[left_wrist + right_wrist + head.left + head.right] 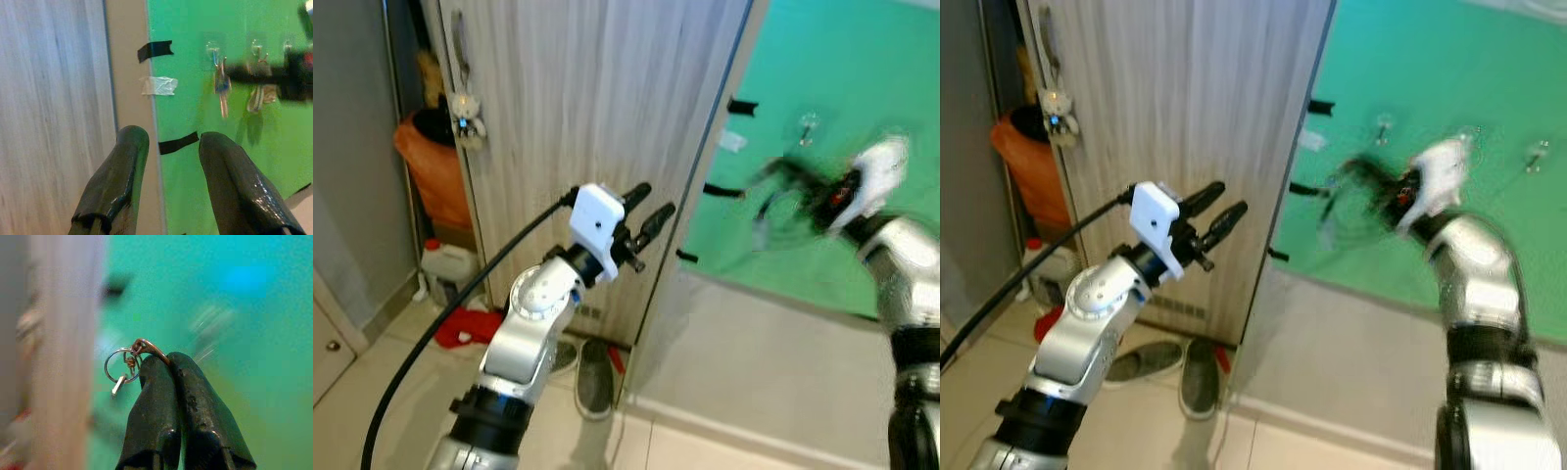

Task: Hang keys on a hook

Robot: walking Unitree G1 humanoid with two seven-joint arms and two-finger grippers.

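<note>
The right gripper (164, 360) is raised in front of the green wall (832, 88), its jaws closed on a key ring (122, 364) that sticks out beside the fingertips, with a small key dangling from it. In the eye views this arm is blurred. Clear hooks (212, 46) on the wall already carry other keys (222, 90). The left gripper (651, 211) is held up near the wooden door (587, 88), jaws apart, holding nothing
</note>
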